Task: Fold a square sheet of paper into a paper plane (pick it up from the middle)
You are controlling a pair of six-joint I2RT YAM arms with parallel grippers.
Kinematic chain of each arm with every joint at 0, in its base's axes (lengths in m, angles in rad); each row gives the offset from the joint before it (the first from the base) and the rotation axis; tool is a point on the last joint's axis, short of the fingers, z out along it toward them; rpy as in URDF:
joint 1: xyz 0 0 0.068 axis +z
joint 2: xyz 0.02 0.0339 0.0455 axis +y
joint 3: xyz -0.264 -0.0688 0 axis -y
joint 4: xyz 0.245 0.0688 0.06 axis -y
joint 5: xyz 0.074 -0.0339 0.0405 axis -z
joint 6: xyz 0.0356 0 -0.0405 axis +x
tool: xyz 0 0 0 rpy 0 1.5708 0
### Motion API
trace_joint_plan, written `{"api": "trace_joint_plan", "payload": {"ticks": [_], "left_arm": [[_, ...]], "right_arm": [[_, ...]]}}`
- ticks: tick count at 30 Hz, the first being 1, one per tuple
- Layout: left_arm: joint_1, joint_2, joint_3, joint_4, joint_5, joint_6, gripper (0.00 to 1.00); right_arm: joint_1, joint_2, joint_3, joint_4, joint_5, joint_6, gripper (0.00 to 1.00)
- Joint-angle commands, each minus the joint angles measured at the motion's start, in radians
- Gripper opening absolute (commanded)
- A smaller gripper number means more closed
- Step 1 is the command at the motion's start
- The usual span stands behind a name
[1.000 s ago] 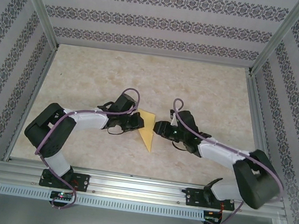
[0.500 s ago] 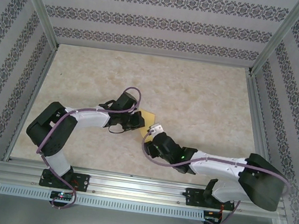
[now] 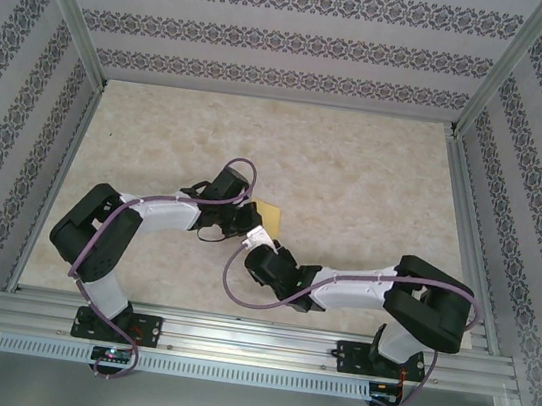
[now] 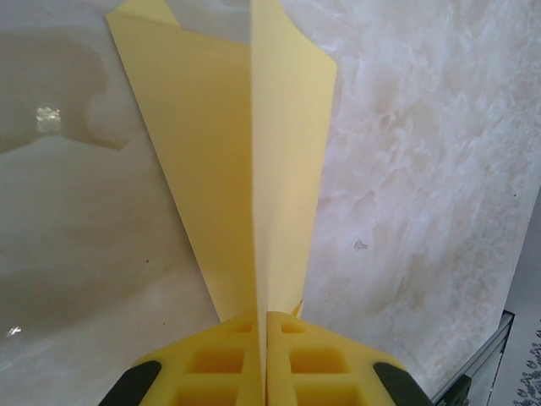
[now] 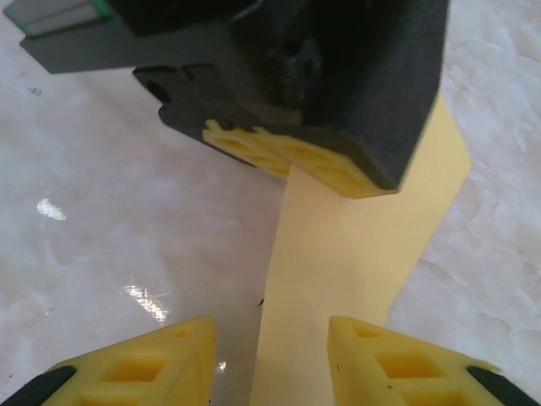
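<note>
Paper plane looks nearly done, maybe wings left: left pincer clamped on its crease, right pincer half-open around it, gripping nothing.

Beige marbled tabletop; patterned walls; aluminium frame rail.

A lab-style robot test booth: aluminium frame posts, patterned wallpaper panels as walls, a marble-look counter, two robot arms bolted to a metal rail.
</note>
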Motion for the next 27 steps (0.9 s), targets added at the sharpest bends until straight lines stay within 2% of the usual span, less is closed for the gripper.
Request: {"api": "trace_joint_plan", "payload": {"ticks": [1, 13, 27], "left_arm": [[-0.015, 0.005, 0.031, -0.021, 0.015, 0.012, 0.08], [-0.015, 0.006, 0.037, -0.036, 0.015, 0.017, 0.07], [-0.016, -0.018, 0.039, -0.071, -0.012, 0.024, 0.09]], "right_arm": [[0.015, 0.03, 0.026, 0.02, 0.077, -0.024, 0.39], [0.035, 0.096, 0.05, 0.019, 0.147, -0.05, 0.28], [0.036, 0.119, 0.056, 0.024, 0.199, -0.042, 0.02]]}}
